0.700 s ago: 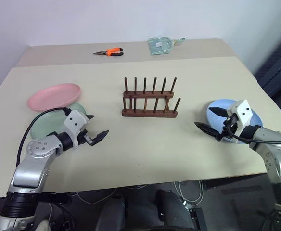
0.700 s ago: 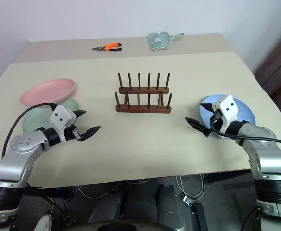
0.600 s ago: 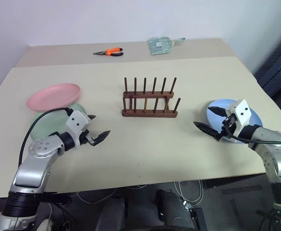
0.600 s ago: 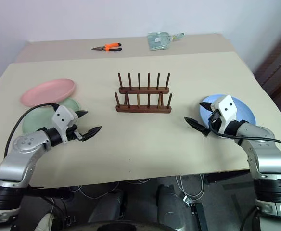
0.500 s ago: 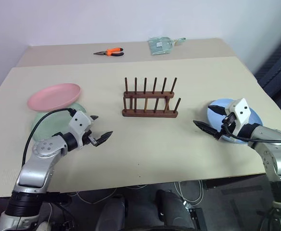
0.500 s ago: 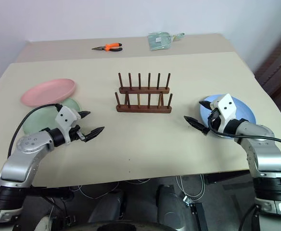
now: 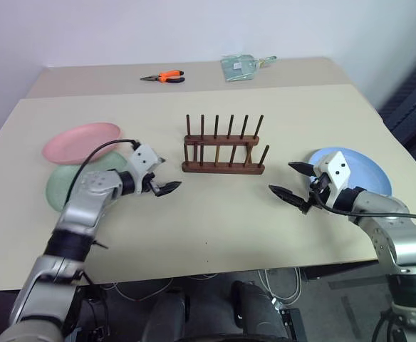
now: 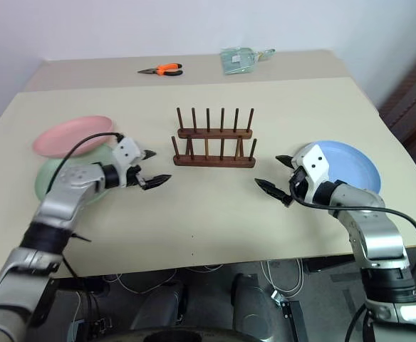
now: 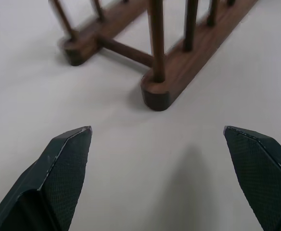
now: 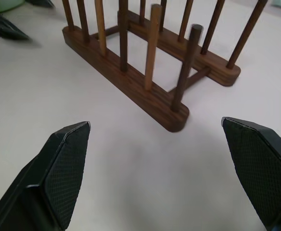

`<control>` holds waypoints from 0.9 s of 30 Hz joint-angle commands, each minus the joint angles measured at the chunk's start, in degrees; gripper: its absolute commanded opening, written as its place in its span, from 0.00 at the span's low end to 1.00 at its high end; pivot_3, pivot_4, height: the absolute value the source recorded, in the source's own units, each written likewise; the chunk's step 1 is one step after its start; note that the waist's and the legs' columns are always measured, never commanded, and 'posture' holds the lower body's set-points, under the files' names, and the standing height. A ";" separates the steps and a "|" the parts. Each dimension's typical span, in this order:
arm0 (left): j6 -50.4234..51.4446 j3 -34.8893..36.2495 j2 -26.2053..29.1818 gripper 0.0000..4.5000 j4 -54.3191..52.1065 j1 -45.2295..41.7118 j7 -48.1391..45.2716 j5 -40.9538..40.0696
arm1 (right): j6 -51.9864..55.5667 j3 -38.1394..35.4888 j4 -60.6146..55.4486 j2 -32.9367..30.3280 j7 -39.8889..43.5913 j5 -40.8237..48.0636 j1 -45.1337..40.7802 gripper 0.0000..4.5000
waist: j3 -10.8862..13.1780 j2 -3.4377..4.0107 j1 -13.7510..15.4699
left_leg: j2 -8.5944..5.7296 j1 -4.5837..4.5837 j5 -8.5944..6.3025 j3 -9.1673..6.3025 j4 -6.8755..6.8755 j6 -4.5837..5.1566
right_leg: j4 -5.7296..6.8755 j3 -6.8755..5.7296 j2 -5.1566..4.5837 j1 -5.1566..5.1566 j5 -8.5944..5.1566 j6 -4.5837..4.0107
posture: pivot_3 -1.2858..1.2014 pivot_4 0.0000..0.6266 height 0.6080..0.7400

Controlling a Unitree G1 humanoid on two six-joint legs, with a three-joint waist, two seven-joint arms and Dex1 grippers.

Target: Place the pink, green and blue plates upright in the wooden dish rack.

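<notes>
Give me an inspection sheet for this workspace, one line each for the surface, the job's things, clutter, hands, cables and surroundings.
Surface: beige table, with a second tabletop butted against its far edge.
Job's things: wooden dish rack at centre, holding no plates; pink plate overlapping the green plate on the left; blue plate flat on the right.
Clutter: orange-handled pliers and a clear plastic packet on the far tabletop.
Hands: left hand and right hand both open, holding nothing, either side of the rack.
Cables: black cable looping over the left arm; loose cables on the floor beneath the table.
Surroundings: plain pale wall behind.
</notes>
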 commanded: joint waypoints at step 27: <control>-10.54 -6.12 -5.73 0.17 -0.99 -1.80 -22.66 4.51 | 10.64 -10.37 -16.53 -10.64 2.14 5.68 15.29 1.00 | -0.02 -0.04 0.99 | 0.04 0.06 -0.03 -0.02 0.07 0.05 | 0.05 0.00 0.00 0.08 -0.09 0.15 | 0.52 0.24 1.00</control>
